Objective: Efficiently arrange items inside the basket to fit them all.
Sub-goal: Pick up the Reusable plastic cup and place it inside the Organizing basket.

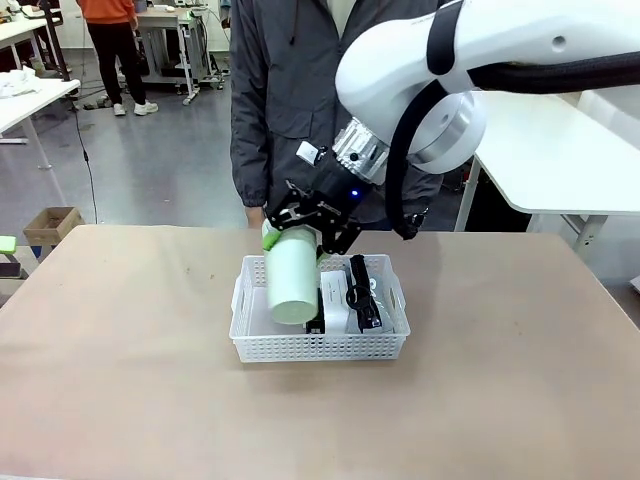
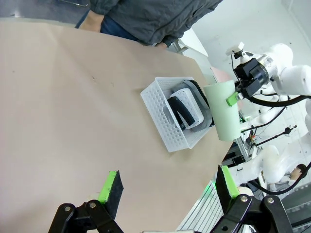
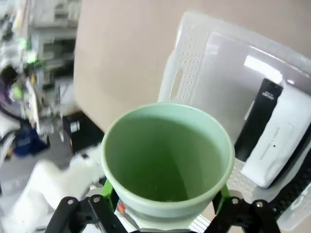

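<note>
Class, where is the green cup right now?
Front view: the cup is held in the right gripper, tilted above the basket's left half, beside the white box.

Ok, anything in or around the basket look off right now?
Nothing spilled or damaged. The right hand holds the pale green cup tilted above the left part of the white basket. The white box and black stapler lie packed at the basket's right. The left hand is open.

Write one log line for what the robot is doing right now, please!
right end effector: shut on cup, over basket | left end effector: open, holding nothing | in basket: white box, stapler
</note>
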You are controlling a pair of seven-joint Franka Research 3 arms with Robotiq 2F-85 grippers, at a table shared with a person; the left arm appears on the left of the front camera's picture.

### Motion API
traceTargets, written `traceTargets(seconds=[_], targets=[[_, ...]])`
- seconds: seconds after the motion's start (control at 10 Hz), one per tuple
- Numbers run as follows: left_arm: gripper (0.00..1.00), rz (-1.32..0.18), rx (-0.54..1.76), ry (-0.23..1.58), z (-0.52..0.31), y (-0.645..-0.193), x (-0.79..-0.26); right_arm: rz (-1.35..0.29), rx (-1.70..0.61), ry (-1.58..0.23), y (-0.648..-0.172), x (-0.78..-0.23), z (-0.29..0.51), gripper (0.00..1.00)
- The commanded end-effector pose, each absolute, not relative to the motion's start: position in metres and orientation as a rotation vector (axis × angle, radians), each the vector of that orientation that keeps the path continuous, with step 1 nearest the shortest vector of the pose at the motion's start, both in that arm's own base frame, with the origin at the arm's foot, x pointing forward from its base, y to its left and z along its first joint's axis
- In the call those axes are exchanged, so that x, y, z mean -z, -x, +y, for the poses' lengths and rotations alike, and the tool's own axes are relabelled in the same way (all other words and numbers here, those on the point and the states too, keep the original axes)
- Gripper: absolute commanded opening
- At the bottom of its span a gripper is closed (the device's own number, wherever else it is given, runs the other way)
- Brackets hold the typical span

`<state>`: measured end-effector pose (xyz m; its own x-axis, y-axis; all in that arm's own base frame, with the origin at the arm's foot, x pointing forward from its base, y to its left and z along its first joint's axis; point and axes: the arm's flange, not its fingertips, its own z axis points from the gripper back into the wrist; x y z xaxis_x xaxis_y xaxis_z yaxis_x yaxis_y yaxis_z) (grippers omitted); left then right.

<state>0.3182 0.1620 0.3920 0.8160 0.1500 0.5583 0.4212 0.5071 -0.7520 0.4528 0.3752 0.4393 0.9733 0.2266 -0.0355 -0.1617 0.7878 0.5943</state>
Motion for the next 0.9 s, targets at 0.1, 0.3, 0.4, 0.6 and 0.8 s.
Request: traceTargets(seconds=[0.1,0.3,0.4,0.6,0.8], targets=[[1.0,-0.615,0.169,1.056,0.162,-0.316,-0.395,0.045,0.076,-0.443,-0.443,-0.441,0.416,0.91],[1.0,-0.615,0.169,1.056,0.162,-0.316,-0.395,0.002,0.076,-0.333,-0.443,-0.436,0.432,0.91],[1.0,-0.615,0.169,1.056,0.162,-0.316,-0.395,0.007,0.035,-0.315,-0.446,-0.432,0.438,0.91],[1.0,-0.615,0.169,1.056,0.162,-0.316,-0.395,-0.029,-0.022,-0.248,-0.449,-0.423,0.448,0.91],[1.0,-0.615,0.169,1.056,0.162,-0.316,-0.395,-0.07,-0.064,-0.193,-0.452,-0.413,0.456,0.91]])
